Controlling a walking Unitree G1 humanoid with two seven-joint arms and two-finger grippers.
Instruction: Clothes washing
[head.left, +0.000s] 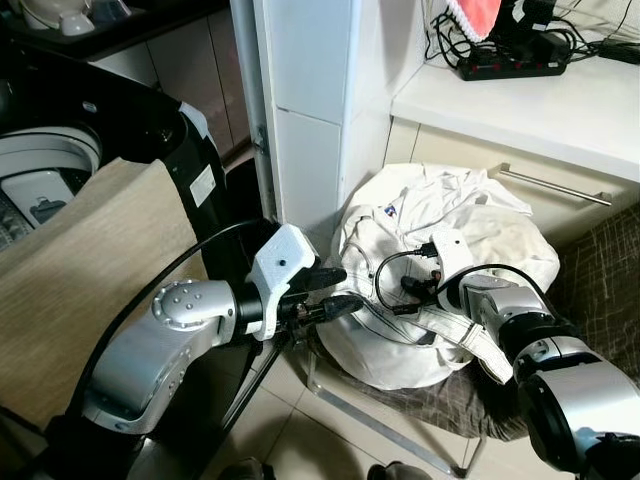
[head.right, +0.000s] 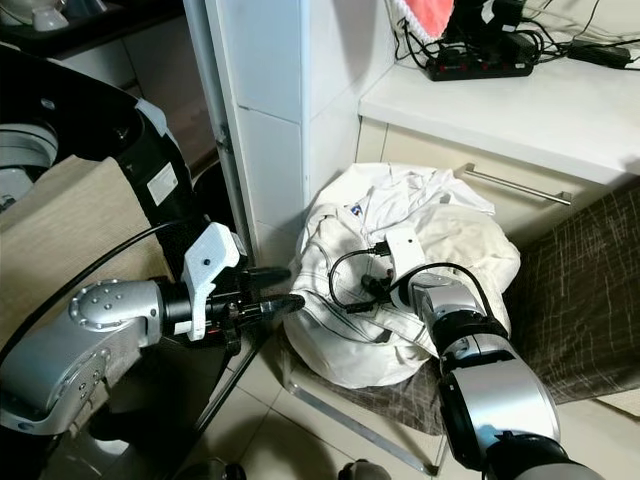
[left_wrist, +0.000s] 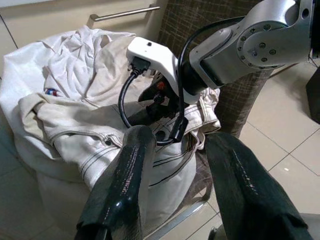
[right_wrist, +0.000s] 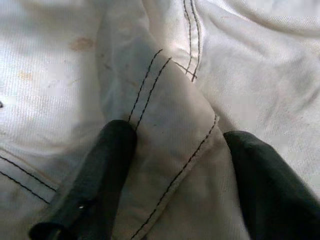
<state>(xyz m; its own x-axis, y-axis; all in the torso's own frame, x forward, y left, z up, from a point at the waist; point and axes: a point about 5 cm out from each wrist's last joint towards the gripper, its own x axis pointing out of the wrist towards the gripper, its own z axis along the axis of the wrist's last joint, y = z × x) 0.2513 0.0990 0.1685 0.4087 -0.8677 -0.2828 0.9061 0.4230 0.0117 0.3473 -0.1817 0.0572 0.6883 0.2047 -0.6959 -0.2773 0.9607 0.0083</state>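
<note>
**Both grippers at the heap of white clothes**

The white clothes (head.left: 440, 270) lie heaped on a dark chair (head.left: 590, 270) below the white counter (head.left: 540, 105). The right gripper (right_wrist: 172, 175) presses into the heap — fingers spread, a stitched fold between them. The left gripper (head.left: 345, 292) reaches the heap's near edge — fingers apart, nothing held.

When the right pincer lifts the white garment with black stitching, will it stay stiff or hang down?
The white garment is probably floppy: it lies in soft folds on the pile. The right pincer is open around one raised fold, so likely only that part rises first and the rest trails. It seems light, though thick seams suggest heavier cloth.
</note>
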